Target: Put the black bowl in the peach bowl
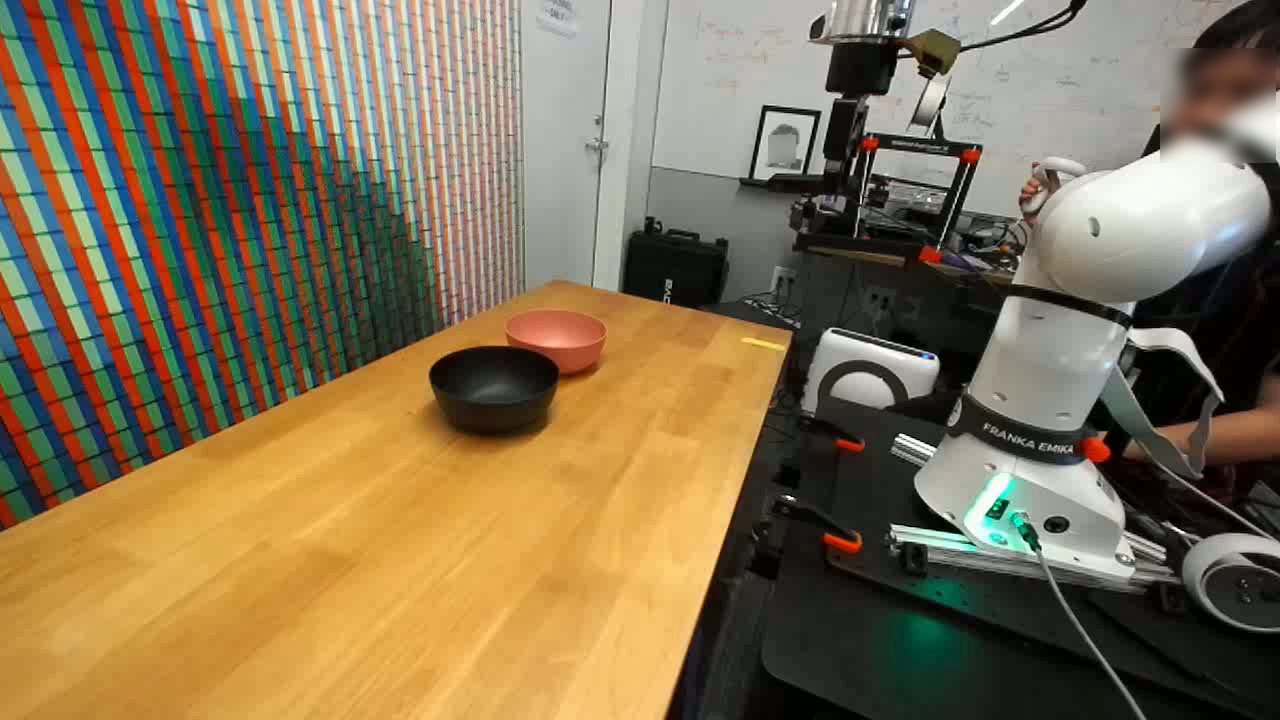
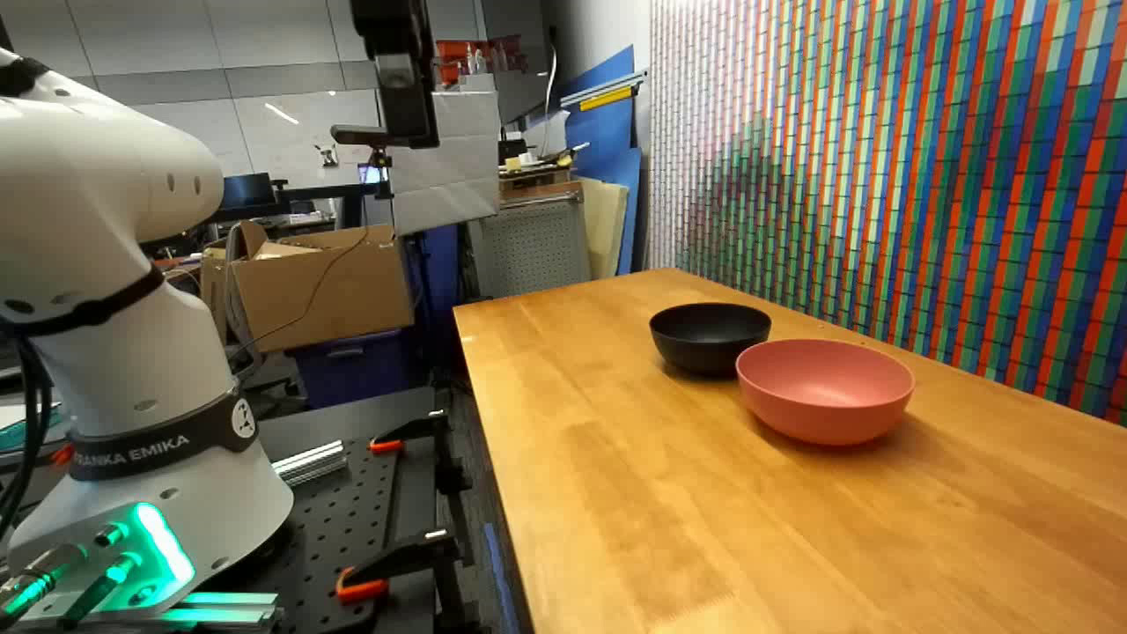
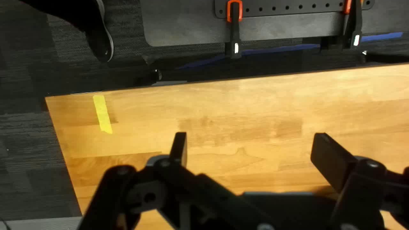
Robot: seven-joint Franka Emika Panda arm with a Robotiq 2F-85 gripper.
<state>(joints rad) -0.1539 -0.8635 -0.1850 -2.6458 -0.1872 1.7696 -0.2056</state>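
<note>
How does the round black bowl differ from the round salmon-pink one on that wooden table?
Colour: the round black bowl is dark inside and out; the round salmon-pink bowl is pinkish.
Place: the salmon-pink bowl sits nearer the strip of yellow tape; the black bowl sits farther from it.
Both stand open side up on the wooden table. Which looks larger changes between the exterior views, so size is hard to compare.

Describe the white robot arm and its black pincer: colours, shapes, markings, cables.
The rounded white robot arm wears a black band lettered FRANKA EMIKA in white. A green light strip and a pale cable mark its base. The jointed black pincer has blocky fingertips.
</note>
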